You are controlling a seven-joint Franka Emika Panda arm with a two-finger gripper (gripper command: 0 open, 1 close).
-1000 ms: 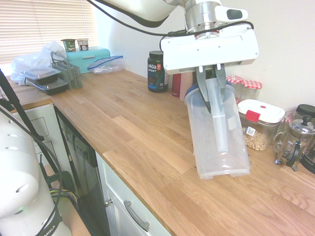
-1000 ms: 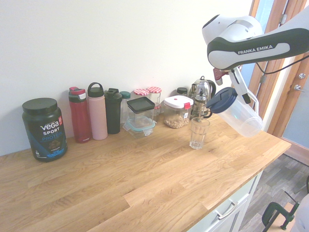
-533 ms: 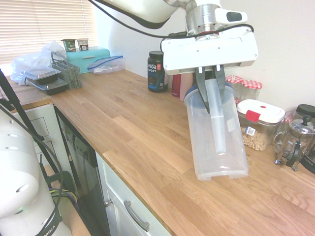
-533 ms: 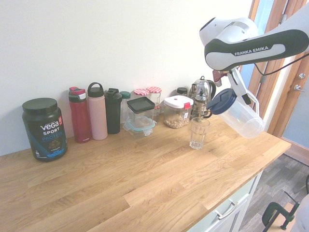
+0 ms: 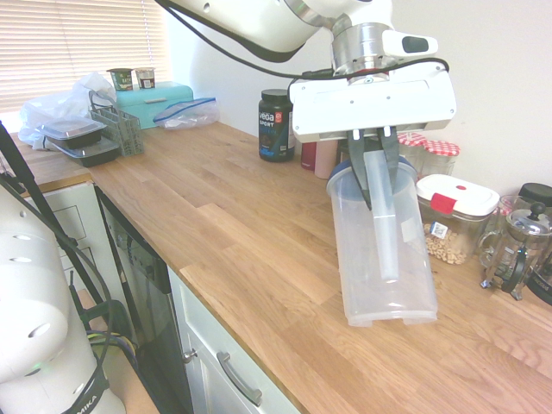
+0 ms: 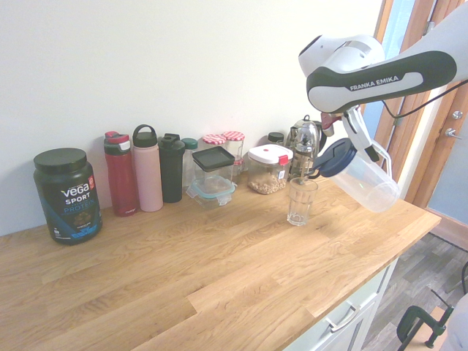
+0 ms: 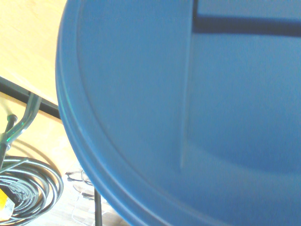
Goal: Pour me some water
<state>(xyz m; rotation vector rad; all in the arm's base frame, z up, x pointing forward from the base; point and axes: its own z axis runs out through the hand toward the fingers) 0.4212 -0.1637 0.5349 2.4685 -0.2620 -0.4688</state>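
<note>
My gripper (image 5: 373, 177) is shut on the handle of a clear plastic pitcher (image 5: 384, 250) with a dark blue lid (image 6: 333, 157). The pitcher (image 6: 365, 181) hangs tilted above the wooden counter (image 6: 219, 285), lid end pointing up and toward an empty drinking glass (image 6: 301, 201). The lid's edge is just right of and slightly above the glass rim. In the wrist view the blue lid (image 7: 188, 94) fills nearly the whole picture. I cannot make out water in the pitcher. The glass is hidden in the first exterior view.
Along the wall stand a black Vega tub (image 6: 66, 194), red (image 6: 121, 174), pink (image 6: 147, 168) and black (image 6: 172, 167) bottles, a glass box (image 6: 213, 174), a nut container (image 6: 268, 170), jars and a French press (image 6: 304, 146). The counter's edge runs close behind the pitcher.
The arm has shifted the pitcher a little closer to the glass and lowered its lid end slightly. The grip is unchanged.
</note>
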